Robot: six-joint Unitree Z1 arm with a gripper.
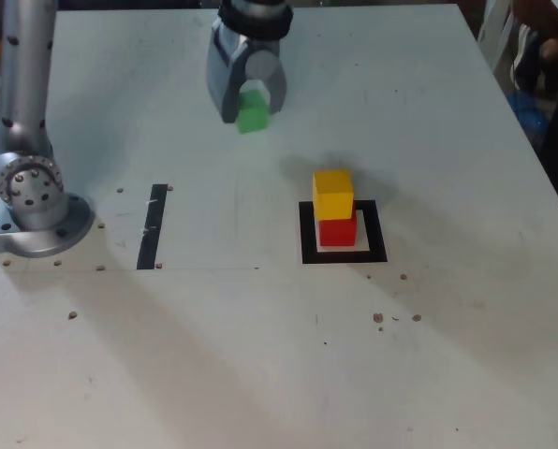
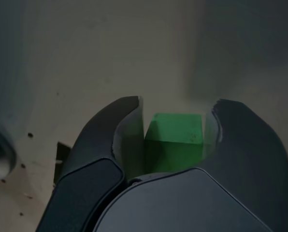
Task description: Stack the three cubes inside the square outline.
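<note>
The gripper stands at the far side of the table, its jaws closed against both sides of the green cube, as the wrist view confirms. The yellow cube sits on the red cube inside the square outline. A straight black tape strip lies toward the exterior view's left, near the arm's base.

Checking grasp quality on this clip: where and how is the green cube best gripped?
By two opposite flat side faces, coming from above. The green cube is narrower than the pincer, and the wrist view shows the jaws closed squarely on those faces.
</note>
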